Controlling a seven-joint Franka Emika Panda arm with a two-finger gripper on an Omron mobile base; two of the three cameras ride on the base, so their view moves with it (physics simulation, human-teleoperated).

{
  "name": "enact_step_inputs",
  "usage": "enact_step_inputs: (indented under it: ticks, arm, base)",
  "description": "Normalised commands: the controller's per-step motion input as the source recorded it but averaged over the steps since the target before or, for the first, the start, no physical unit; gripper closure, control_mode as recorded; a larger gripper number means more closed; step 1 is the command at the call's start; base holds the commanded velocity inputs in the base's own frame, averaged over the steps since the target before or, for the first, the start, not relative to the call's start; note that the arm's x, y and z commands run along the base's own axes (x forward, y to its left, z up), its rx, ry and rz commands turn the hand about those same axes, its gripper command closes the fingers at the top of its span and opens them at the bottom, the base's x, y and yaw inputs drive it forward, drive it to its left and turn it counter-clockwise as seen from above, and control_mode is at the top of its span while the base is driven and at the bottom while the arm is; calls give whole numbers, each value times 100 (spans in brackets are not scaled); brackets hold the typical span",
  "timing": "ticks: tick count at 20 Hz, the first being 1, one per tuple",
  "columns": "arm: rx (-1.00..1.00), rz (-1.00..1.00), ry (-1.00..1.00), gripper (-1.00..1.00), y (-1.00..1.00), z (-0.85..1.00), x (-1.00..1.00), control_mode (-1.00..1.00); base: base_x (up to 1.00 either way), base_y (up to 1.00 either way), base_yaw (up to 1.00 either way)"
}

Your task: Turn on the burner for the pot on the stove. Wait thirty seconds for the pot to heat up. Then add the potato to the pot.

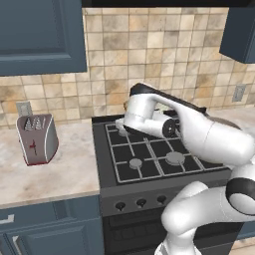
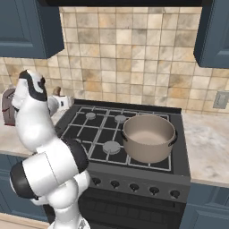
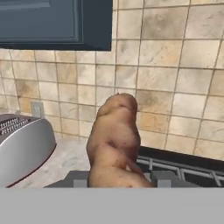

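Note:
The potato (image 3: 114, 144), a brown bent lump, stands upright between my fingertips, and my gripper (image 3: 120, 179) is shut on it. In the right base view the potato (image 2: 56, 91) peeks out behind my hand, held above the stove's far left corner. The pot (image 2: 149, 136) sits on the right front burner of the black stove (image 2: 100, 129), well to the right of the gripper. The arm hides the pot in the left base view, where the hand (image 1: 144, 117) hovers over the stove's (image 1: 142, 159) back left grate. A row of dark knobs (image 2: 134, 186) lines the stove front.
A silver toaster (image 1: 37, 138) with a red mark stands on the counter left of the stove, close to the held potato (image 3: 22, 148). Blue cabinets hang overhead at both sides. Marble counter (image 2: 208, 147) stretches right of the stove.

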Motion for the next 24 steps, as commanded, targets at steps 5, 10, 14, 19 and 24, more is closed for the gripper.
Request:
enact_step_inputs:
  ticks: [5, 10, 14, 19, 24]
  arm:
    - [5, -14, -1, 100, -96, 85, -37, -100]
    - [11, -25, 13, 100, -79, 94, -34, -100]
    - [10, -31, 26, 100, -95, 71, -34, -100]
    - [1, -28, 45, 100, -68, 11, -32, -100]
    - [8, -26, 31, 100, -43, 59, -10, -100]
  base:
    - [0, 0, 0]
    - [0, 0, 0]
    - [0, 0, 0]
    - [0, 0, 0]
    - [0, 0, 0]
